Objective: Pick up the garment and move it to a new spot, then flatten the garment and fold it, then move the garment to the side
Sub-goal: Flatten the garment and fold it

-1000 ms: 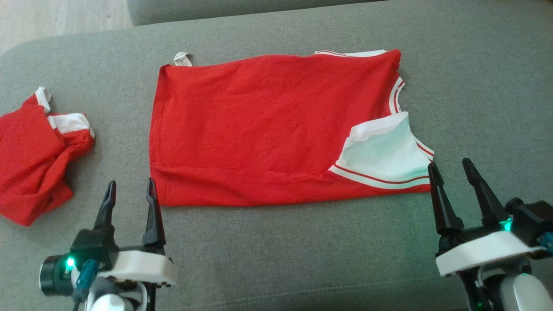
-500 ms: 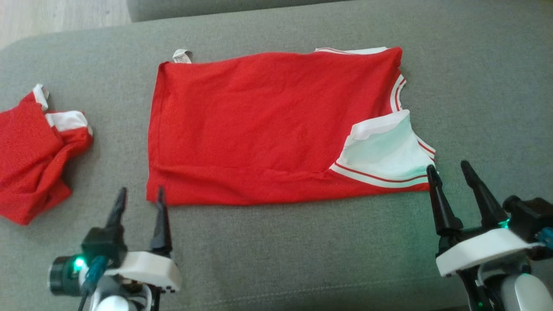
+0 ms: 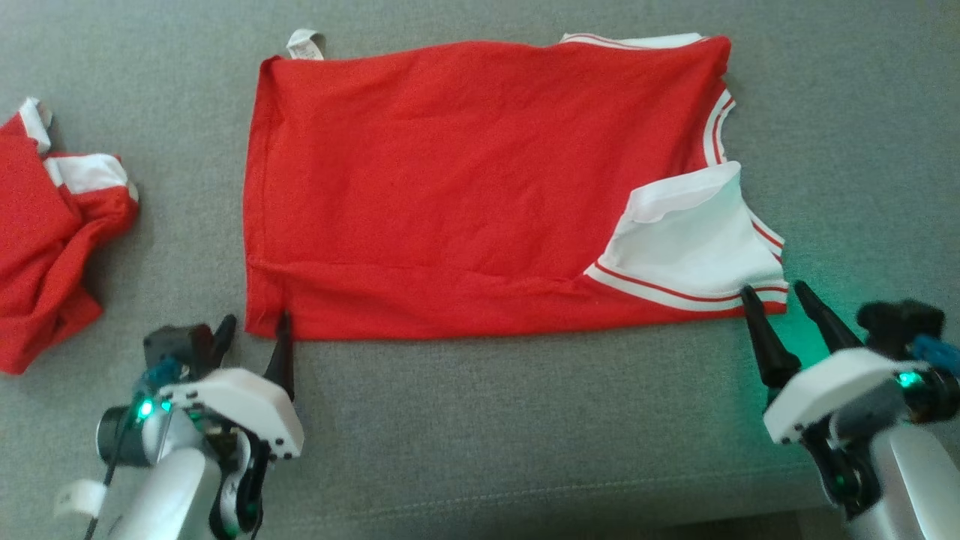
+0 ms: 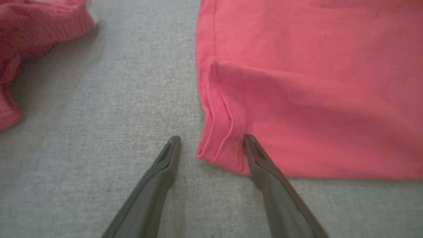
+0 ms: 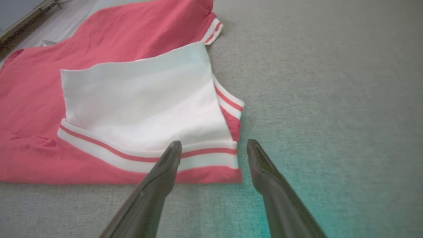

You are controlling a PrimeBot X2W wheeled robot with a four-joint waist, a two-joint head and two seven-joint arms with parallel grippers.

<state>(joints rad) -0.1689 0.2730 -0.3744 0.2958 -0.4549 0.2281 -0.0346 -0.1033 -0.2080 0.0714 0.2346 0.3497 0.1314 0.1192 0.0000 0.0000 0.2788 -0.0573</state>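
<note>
Leftmost, a crumpled cloth (image 3: 45,247), red with white bands, lies on the grey sofa (image 3: 525,420), well apart from the garment (image 3: 465,187); a strip of bare sofa separates the two. Since a second ago the whole head view has shifted, so the garment's higher place in it is the camera's doing, not a move of the cloth.

The left gripper (image 3: 255,322) has come down. Earlier its tips were higher up; now they straddle the garment's near left corner. In the left wrist view this gripper (image 4: 211,138) is spread wide and holds nothing: one finger rests on bare sofa just beside the corner, the other lies on the hem, where a small fold runs up the side edge of the garment (image 4: 314,82).

The garment lies spread flat in the middle of the sofa, near edge straight. A white label (image 3: 304,45) sticks out at its far left corner. A white panel (image 3: 690,232) with red stripes is turned over at its near right.

The right gripper (image 3: 774,289) has also come down, from just beside the near right corner to over it. The right wrist view shows this gripper (image 5: 214,142) wide and empty, one finger over the striped band below the white panel (image 5: 142,102), the other over bare sofa. Grey sofa lies open to the right and along the near side.
</note>
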